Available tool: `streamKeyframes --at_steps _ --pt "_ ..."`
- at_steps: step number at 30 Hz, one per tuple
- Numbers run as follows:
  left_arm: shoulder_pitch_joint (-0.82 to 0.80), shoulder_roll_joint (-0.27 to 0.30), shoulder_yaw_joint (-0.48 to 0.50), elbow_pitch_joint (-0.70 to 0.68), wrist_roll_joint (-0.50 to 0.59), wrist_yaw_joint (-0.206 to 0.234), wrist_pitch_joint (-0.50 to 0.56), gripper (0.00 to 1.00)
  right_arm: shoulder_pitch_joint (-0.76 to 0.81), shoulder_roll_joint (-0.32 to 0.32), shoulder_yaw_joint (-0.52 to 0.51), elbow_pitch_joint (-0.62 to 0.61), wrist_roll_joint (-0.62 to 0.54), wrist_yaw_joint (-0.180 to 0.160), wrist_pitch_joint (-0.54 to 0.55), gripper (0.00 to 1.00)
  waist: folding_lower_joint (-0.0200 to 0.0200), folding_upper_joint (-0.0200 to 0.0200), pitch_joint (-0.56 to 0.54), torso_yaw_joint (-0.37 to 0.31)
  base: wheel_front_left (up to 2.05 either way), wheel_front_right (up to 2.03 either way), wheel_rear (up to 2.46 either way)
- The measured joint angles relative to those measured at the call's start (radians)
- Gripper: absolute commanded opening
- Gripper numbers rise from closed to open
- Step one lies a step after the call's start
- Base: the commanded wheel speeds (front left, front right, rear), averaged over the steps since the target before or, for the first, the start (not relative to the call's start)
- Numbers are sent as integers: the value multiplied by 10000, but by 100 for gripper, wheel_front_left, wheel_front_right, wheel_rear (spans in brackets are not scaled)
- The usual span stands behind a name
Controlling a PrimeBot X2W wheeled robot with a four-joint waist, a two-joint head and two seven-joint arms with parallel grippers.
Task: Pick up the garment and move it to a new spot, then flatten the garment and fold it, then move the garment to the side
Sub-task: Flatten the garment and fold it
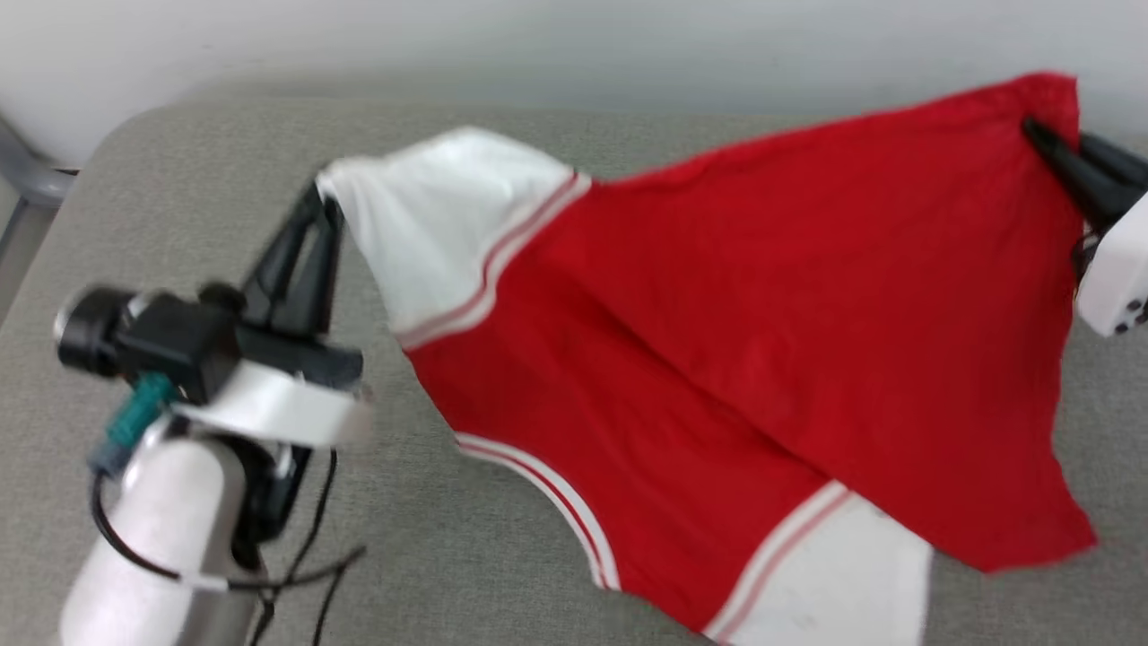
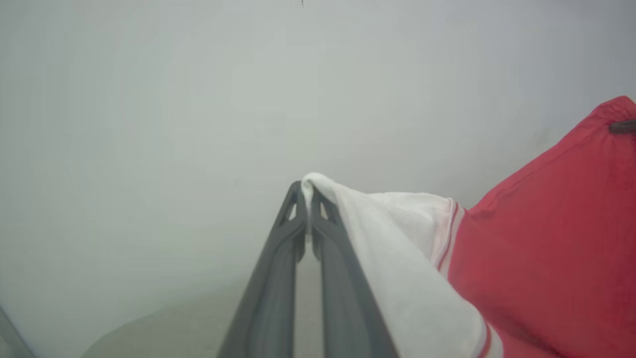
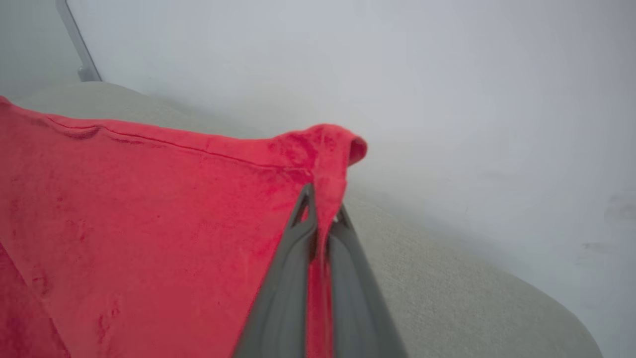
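Note:
The garment [image 1: 717, 341], a red shirt with white sleeves and striped trim, hangs stretched between my two grippers above the grey table. My left gripper [image 1: 323, 202] is shut on the edge of one white sleeve [image 2: 387, 233], seen up close in the left wrist view with the left gripper [image 2: 309, 191] pinching the cloth. At the upper right of the head view my right gripper [image 1: 1031, 130] is shut on a red corner of the garment. The right wrist view has that right gripper [image 3: 320, 199] with the red hem [image 3: 318, 144] bunched between its fingers. The second white sleeve [image 1: 825, 574] droops at the bottom.
A grey fabric-covered table [image 1: 448, 538] with rounded corners lies below, against a pale wall [image 1: 574, 45]. A grey metal frame leg [image 1: 27, 179] stands past the table's left edge. My left arm's cables [image 1: 296, 565] dangle at the lower left.

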Motion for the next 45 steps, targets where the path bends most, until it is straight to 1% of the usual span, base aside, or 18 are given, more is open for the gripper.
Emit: streamKeyframes --at_steps 2,6,10,14,17,22,28,32,37,40,42,45 --pt "-805 67 88 -52 -25 -127 190 0 -211 115 -360 -174 -211 0 -10 0 0 0 87 -106 0 0 0" --pt "-2577 449 244 -50 81 -389 545 0 -914 468 -888 -447 -685 0 128 0 0 0 444 -304 0 0 0" --pt "-4531 692 155 104 159 -711 995 0 -2077 698 -1463 -472 -849 0 364 0 1 0 964 -481 0 0 0" --pt "-6615 924 -23 685 311 -938 1179 0 -3358 928 -1735 -284 -1210 0 443 0 1 0 1515 -593 0 0 0" --pt "-8082 970 -199 1373 407 -1047 1141 0 -4414 1227 -1839 82 -1369 2 456 0 1 0 1874 -657 0 0 0" --pt "-10524 997 -566 2566 504 -1141 1101 0 -6352 1469 -1808 1070 -1975 0 284 0 1 -1 2434 -731 0 0 0" --pt "-13162 1114 -901 3954 433 -1187 819 0 -8430 1935 -1848 2299 -2395 0 -401 0 2 0 3051 -861 0 0 0" --pt "-14064 1202 -1367 4809 487 -1197 506 0 -9232 2105 -1687 3022 -2405 0 -884 0 2 0 3386 -949 0 0 0" --pt "-14778 1248 -1931 5910 190 -1198 132 0 -9867 2186 -1455 3935 -2349 0 -1356 0 1 0 3842 -1002 0 0 0" --pt "-14848 1229 -2303 6441 0 -1198 -109 0 -10032 2324 -1172 4456 -2355 0 -1613 0 2 0 4155 -1032 0 0 0" --pt "-14838 1220 -2472 6776 -127 -1198 -259 0 -10035 2406 -807 4706 -2355 0 -1770 0 2 0 4344 -1044 0 0 0" --pt "-14588 1281 -2677 7081 -362 -1198 -443 0 -9905 2571 -433 5045 -2130 0 -2102 0 1 -1 4536 -1072 0 0 0"
